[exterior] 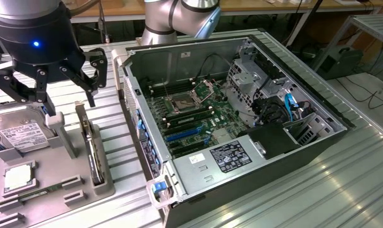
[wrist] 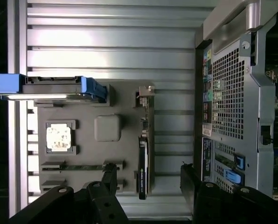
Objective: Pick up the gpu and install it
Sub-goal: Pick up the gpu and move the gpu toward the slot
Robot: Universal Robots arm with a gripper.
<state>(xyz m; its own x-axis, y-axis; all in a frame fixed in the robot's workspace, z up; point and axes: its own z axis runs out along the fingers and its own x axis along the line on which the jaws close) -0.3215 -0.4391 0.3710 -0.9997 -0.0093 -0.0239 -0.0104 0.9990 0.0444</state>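
Black robot gripper [exterior: 68,102], fingers spread wide and holding nothing, hanging above a grey moulded parts tray [exterior: 52,161] on a ribbed aluminium desk [exterior: 293,190]. The gpu [exterior: 90,147], a thin green circuit card with a black face and a narrow silver bracket at one end, stands on edge in a slot of the tray.

In the exterior view the gpu lies just below the gripper, at about 5 o'clock from the fingertips and apart from them. Its long axis runs roughly from 12 to 6 o'clock, with the bracket end at 12. In the wrist view the gpu [wrist: 143,154] sits between the two fingers, which flank its flat faces, so the gripper looks lined up across its thin side.

At 9 o'clock of the gpu, near it, are a boxy silver hard drive [exterior: 20,133] and a small square silver cpu chip [exterior: 18,176]. At 3 o'clock comes a strip of bare desk, then the open dark metal computer case [exterior: 178,61], close beside the tray. The way straight down to the gpu's top edge looks open.
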